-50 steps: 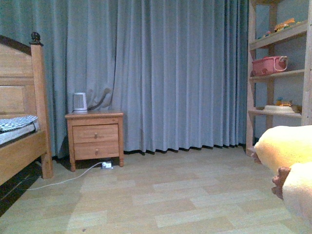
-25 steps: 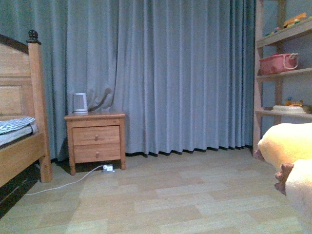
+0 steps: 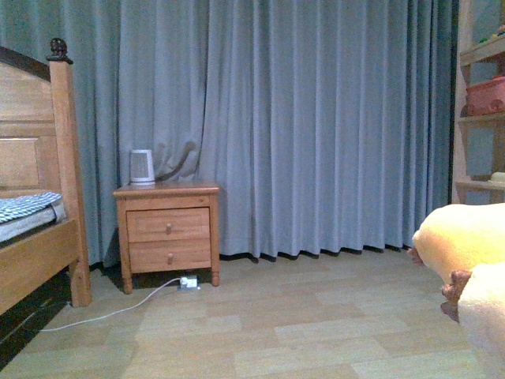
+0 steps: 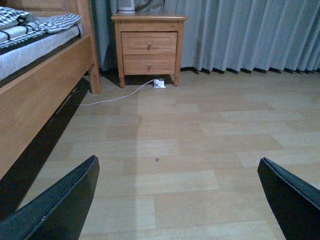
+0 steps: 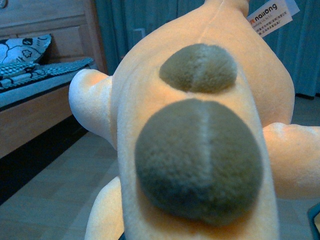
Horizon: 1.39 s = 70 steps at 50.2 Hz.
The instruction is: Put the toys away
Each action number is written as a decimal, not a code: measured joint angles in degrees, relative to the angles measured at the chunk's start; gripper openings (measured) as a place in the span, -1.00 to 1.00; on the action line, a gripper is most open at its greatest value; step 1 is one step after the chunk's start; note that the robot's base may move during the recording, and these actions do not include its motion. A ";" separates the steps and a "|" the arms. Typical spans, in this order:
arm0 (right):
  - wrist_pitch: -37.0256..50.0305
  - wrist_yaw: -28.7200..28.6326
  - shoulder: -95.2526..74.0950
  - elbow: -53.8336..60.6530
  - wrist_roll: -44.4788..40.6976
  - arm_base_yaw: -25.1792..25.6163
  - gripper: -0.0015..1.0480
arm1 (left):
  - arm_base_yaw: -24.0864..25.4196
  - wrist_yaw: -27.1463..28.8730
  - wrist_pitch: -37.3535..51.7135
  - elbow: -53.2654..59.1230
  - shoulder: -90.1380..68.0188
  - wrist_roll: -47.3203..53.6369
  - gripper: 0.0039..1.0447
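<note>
Left gripper [image 4: 177, 161] first: both black fingers spread wide at the edges of its wrist view, nothing between them but bare wood-pattern floor [image 4: 200, 135]. It is empty.

Right gripper: cannot tell how far it is closed. Its wrist view is filled by the orange-yellow plush animal [image 5: 200, 150], with two round brownish patches facing the lens and a printed label tag [image 5: 270, 17] at the far end. The jaws are hidden behind the plush.

In the front view the plush animal [image 3: 465, 237] sits at the right edge, pale limbs and a reddish-brown paw tip showing, apparently clear of the floor – so I judge the right arm is carrying it.

Further out: nightstand [image 3: 167, 233] against the grey-blue curtain [image 3: 316, 126], a small white appliance [image 3: 142, 166] on it, a power strip [image 3: 188, 282] and cord at its foot. Bed [image 3: 39, 245] to the left. Wooden shelf unit [image 3: 472, 118] at the far right, a pink basket [image 3: 485, 96] on one level.

Step in hand, as I read it: transport – toy picked up, not yet stowed. The next move calls for facing a storage spot, possibly the shelf unit, and approaching without loosening the hold.
</note>
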State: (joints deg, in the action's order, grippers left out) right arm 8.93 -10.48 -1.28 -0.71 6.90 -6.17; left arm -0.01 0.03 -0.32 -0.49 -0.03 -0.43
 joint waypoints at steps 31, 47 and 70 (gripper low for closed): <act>0.00 0.07 -0.09 0.02 0.00 -0.07 -0.86 | 0.02 -0.17 0.00 0.00 0.02 0.00 0.89; 0.00 0.04 -0.09 0.00 0.00 -0.07 -0.86 | 0.02 -0.02 0.00 0.00 0.00 0.00 0.89; 0.00 0.00 -0.09 0.00 0.00 -0.07 -0.86 | 0.02 -0.07 0.00 0.00 -0.02 0.00 0.89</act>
State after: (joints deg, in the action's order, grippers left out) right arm 8.93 -10.48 -1.37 -0.71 6.90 -6.24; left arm 0.01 -0.03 -0.32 -0.49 -0.05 -0.43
